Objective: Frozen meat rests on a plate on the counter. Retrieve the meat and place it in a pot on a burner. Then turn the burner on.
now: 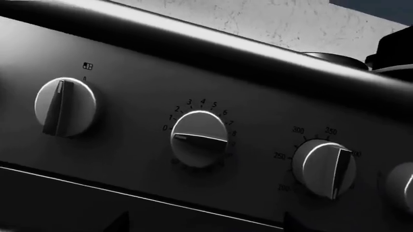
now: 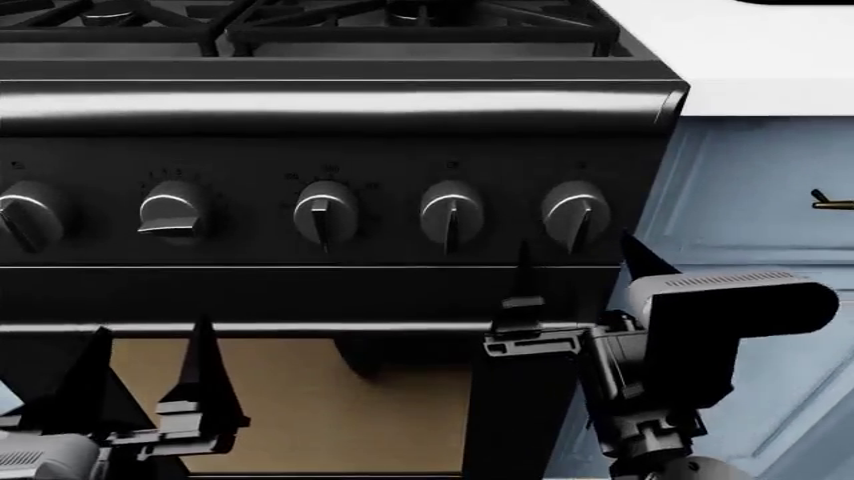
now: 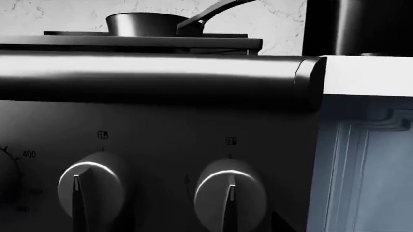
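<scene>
Right wrist view: glossy black pot (image 3: 147, 23)

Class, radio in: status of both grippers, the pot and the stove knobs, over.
Left gripper open, empty, low before the oven door. Right gripper open, empty, just below the rightmost round silver-faced knob. Small glossy black saucepan on the grate. Nothing in the way.

Head cam downward, both wrist cams close-up, all on stove knobs (image 2: 324, 212).
</scene>
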